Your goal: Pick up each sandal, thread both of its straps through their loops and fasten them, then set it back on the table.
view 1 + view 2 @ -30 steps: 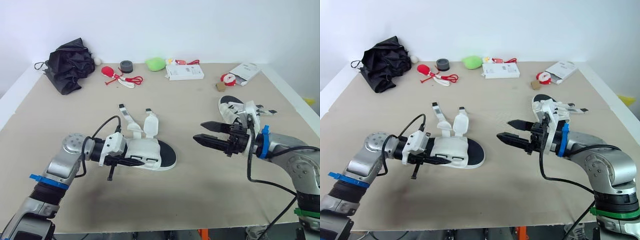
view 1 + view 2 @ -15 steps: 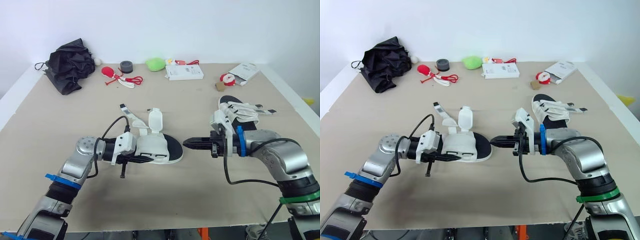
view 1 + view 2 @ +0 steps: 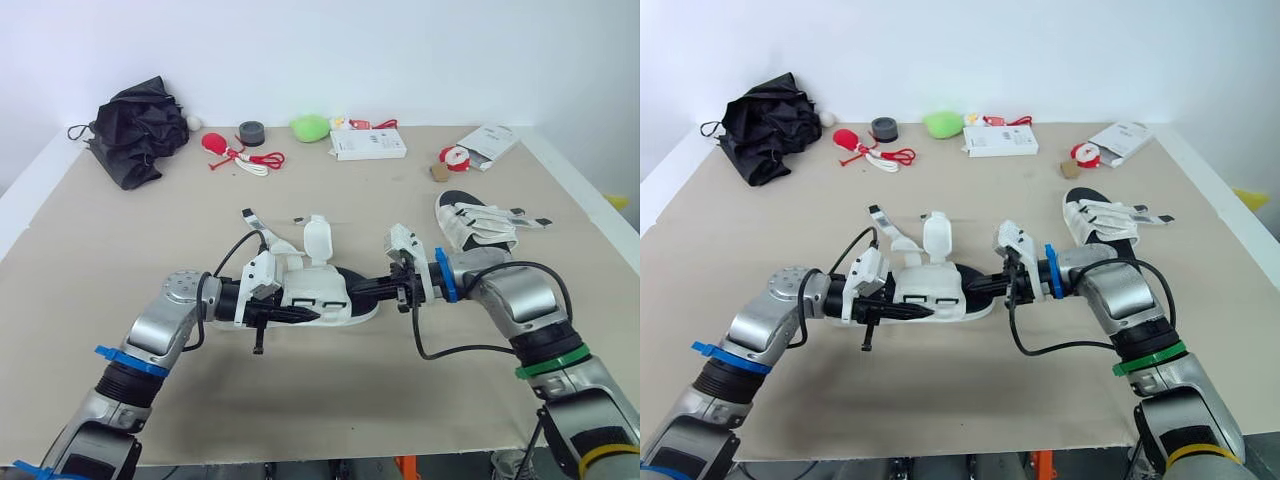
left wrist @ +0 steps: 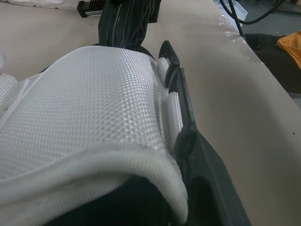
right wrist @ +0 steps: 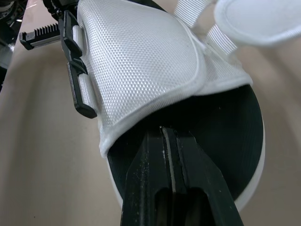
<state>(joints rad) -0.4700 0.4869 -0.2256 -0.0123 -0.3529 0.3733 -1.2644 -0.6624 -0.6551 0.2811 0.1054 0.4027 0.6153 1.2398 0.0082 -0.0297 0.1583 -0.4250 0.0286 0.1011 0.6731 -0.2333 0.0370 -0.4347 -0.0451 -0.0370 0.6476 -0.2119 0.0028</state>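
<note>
A white mesh sandal (image 3: 320, 295) with a black sole lies at the table's middle, its two straps (image 3: 258, 225) loose and standing up. My left gripper (image 3: 270, 312) is shut on the side that carries the black loops (image 4: 181, 108). My right gripper (image 3: 365, 290) is shut, and its fingertips (image 5: 162, 141) rest on the black insole just under the edge of the white upper (image 5: 146, 61), with nothing between them. A second white sandal (image 3: 480, 222) lies at the right, behind my right arm.
Along the back edge lie a black bag (image 3: 135, 125), a red toy with a cord (image 3: 225, 148), a black roll (image 3: 252, 132), a green object (image 3: 311, 127), a white box (image 3: 368, 144) and a white packet (image 3: 490, 145).
My left gripper has carried the sandal to the right. My right gripper has shut and moved left until its tips reached into the sandal's open end.
</note>
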